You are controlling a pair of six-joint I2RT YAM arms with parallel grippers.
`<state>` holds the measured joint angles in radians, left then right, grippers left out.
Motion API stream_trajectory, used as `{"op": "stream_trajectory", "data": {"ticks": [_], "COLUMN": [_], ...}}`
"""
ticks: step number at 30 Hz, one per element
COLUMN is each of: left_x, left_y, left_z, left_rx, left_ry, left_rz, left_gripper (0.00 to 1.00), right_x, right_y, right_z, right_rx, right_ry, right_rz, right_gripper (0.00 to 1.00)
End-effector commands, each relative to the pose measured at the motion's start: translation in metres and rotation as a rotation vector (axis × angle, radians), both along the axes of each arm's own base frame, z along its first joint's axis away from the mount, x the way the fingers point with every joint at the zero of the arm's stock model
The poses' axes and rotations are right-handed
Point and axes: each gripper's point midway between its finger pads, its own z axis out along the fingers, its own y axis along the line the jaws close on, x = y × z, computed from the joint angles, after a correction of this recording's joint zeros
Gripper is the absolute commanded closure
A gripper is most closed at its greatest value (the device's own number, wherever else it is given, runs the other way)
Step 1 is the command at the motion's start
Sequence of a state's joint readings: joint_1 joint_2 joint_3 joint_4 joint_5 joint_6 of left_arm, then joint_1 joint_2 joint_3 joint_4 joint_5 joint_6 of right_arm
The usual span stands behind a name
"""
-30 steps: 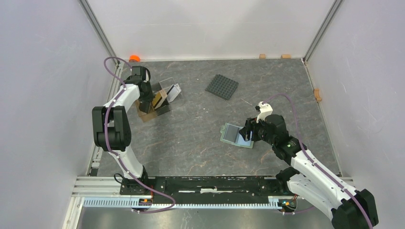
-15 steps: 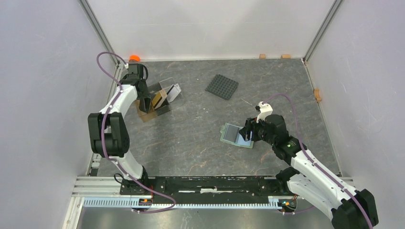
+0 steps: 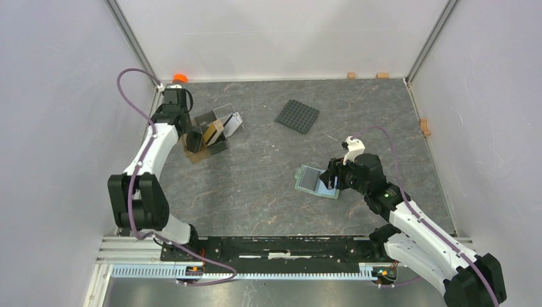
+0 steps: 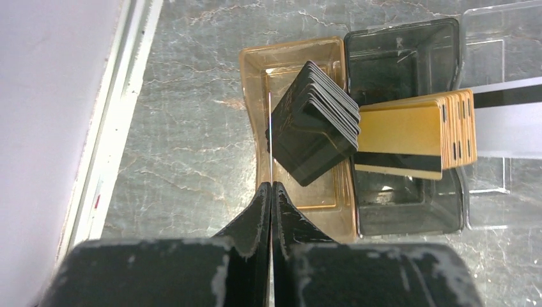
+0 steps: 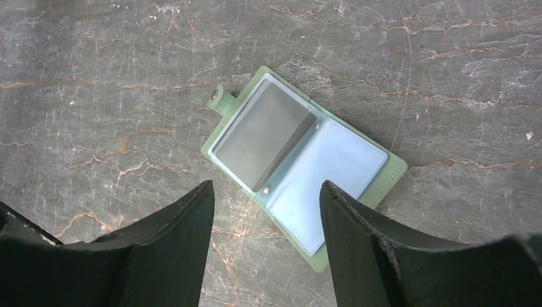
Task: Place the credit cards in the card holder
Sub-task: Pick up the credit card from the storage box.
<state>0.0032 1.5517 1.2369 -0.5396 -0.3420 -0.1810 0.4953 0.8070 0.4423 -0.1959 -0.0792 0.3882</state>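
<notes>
Grey marbled tabletop point(image 3: 255, 192), white enclosure walls. Pale sage-green folding card holder point(image 5: 300, 166) lies open right of centre, long axis diagonal, directly under R gripper point(image 5: 266, 187), fingers spread wide. Stack of black plastic credit cards point(image 4: 313, 125) stands tilted in amber tray point(image 4: 255, 70), far left, just ahead of L gripper point(image 4: 271, 192). L fingers pressed together; thin pale line off tips poss. one card edge-on, cannot confirm. L arm nearer cards; holder well apart to right.
</notes>
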Motion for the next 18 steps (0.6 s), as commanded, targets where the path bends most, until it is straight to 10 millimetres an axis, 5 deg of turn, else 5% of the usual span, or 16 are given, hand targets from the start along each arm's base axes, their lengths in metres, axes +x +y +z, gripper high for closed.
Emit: {"op": "stream_trajectory", "data": {"ticks": [1, 5, 9, 14, 18], "left_x": [-0.007, -0.012, -0.017, -0.039, -0.085], "left_y": [0.0, -0.023, -0.071, -0.166, -0.254], "left_z": [0.04, 0.065, 0.092, 0.109, 0.125], "left_rx": [0.039, -0.034, -0.187, -0.324, -0.52], "left_ry": [-0.11, -0.212, -0.332, -0.355, -0.364], "left_rz": [-0.048, -0.169, -0.382, -0.738, -1.093], "left_gripper": [0.98, 0.98, 0.98, 0.98, 0.98], "right_x": [0.005, 0.005, 0.002, -0.008, -0.018], "right_y": [0.004, 0.009, 0.023, 0.043, 0.057], "right_z": [0.015, 0.03, 0.055, 0.093, 0.119], "right_rx": [0.033, 0.052, 0.108, 0.177, 0.224], "right_ry": [-0.047, -0.092, -0.176, -0.27, -0.318], "right_rz": [0.006, 0.04, 0.132, 0.28, 0.393], "right_gripper": [0.34, 0.33, 0.28, 0.24, 0.22]}}
